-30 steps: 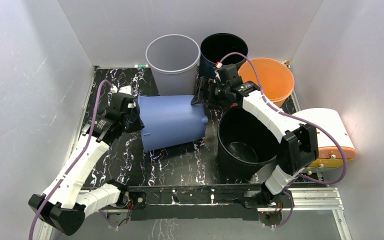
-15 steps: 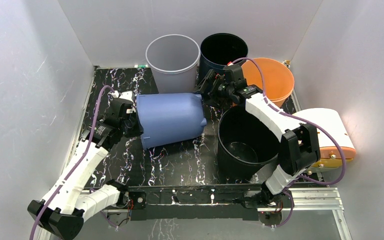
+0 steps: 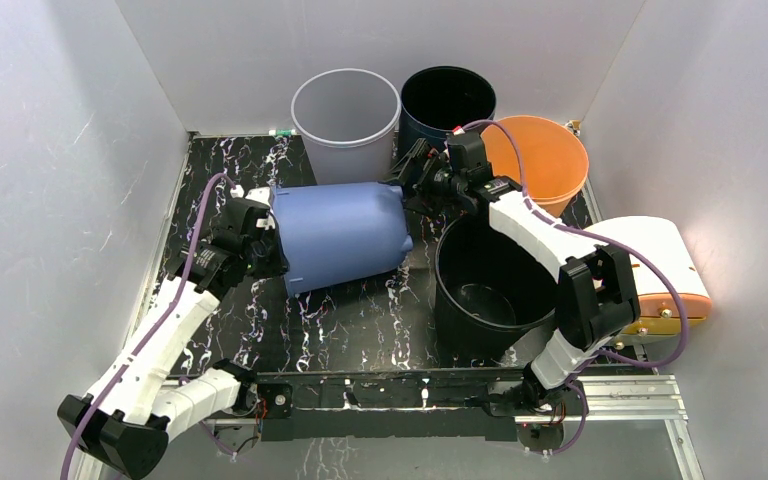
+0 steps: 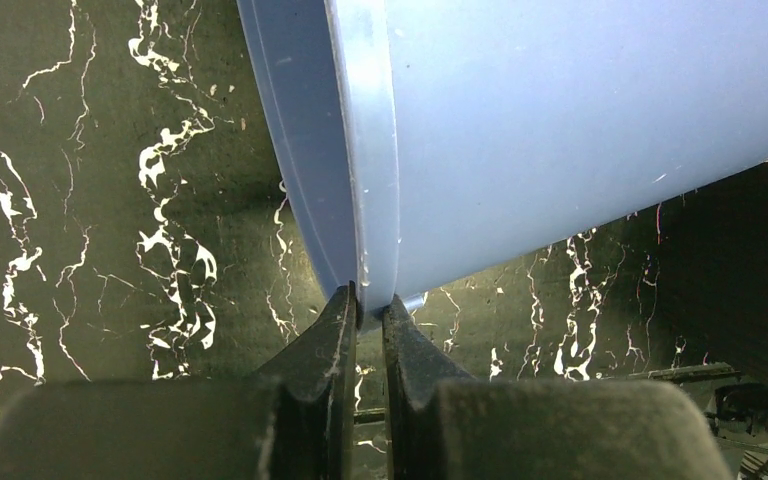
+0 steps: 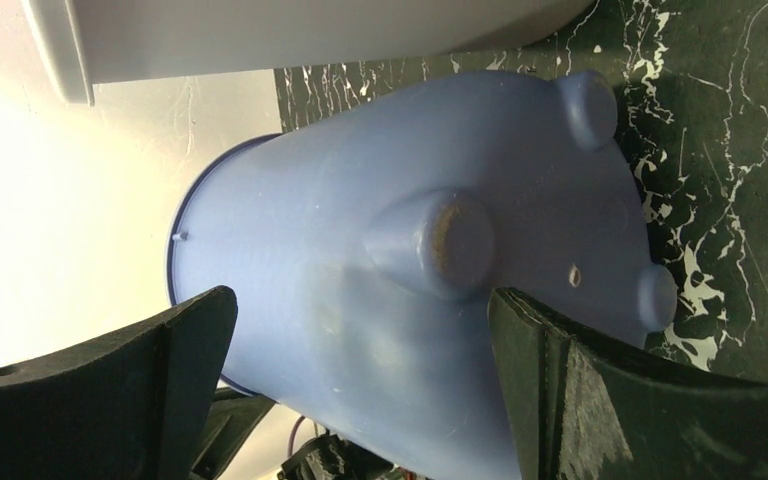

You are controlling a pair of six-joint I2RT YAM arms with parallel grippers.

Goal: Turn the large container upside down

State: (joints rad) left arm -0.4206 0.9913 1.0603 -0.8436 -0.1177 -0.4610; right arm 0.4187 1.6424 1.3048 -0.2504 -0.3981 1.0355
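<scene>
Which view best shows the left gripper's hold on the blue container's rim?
The left wrist view: the left gripper pinches the rim of the blue container, seen close up. Top external shows the gripper at the container's open end, with the contact too small to see. Right wrist shows the container's footed base, side and part of its far rim.

The large container (image 3: pixel 345 235) is plain periwinkle blue, and the foot (image 5: pixel 440 240) on its base is scuffed greyish-tan at the tip. The tabletop (image 3: pixel 230 160) is black with white marble veining. At twelve o'clock is a pale grey bucket (image 3: pixel 345 105), at one o'clock a dark navy-black bucket (image 3: pixel 447 98), at two an orange tub (image 3: pixel 540 150), and at four a glossy black pot (image 3: pixel 490 285). The left arm (image 3: pixel 160 330) and right arm (image 3: pixel 530 222) are white with black joints and carry purple cables (image 3: pixel 192 230).
</scene>
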